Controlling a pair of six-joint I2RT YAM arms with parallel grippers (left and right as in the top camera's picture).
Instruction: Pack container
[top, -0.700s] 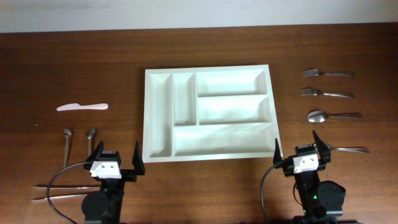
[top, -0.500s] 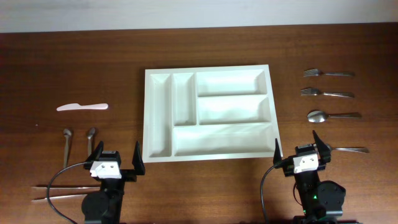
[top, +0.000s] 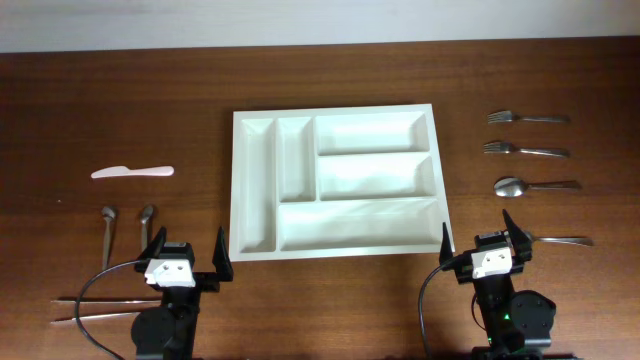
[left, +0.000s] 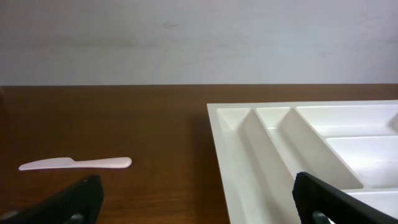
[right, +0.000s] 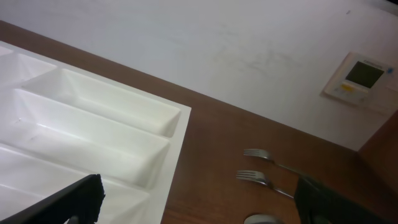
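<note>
Brown wooden table (top: 60, 100), white container (top: 340, 252) central, two forks (top: 527, 118) and spoon (top: 535, 185) right, pale knife (top: 132, 172) left

Nothing legible anywhere. The wall panel (right: 362, 77), above the right-hand finger (right: 339, 202) of the right gripper (right: 198, 190), has a display too small to read.

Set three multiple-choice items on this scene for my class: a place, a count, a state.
1. Where does the pale knife lie?
A) inside the container
B) outside it, on the left arm's side
C) outside it, on the right arm's side

2. How many compartments has the container?
A) three
B) five
C) seven

3. The left pincer is
A) open and empty
B) shut on the knife
C) shut on the container's rim

Answers: 1 B, it lies beyond the container's left rim; 2 B, two narrow and three wide; 3 A, spread wide, nothing held.
</note>
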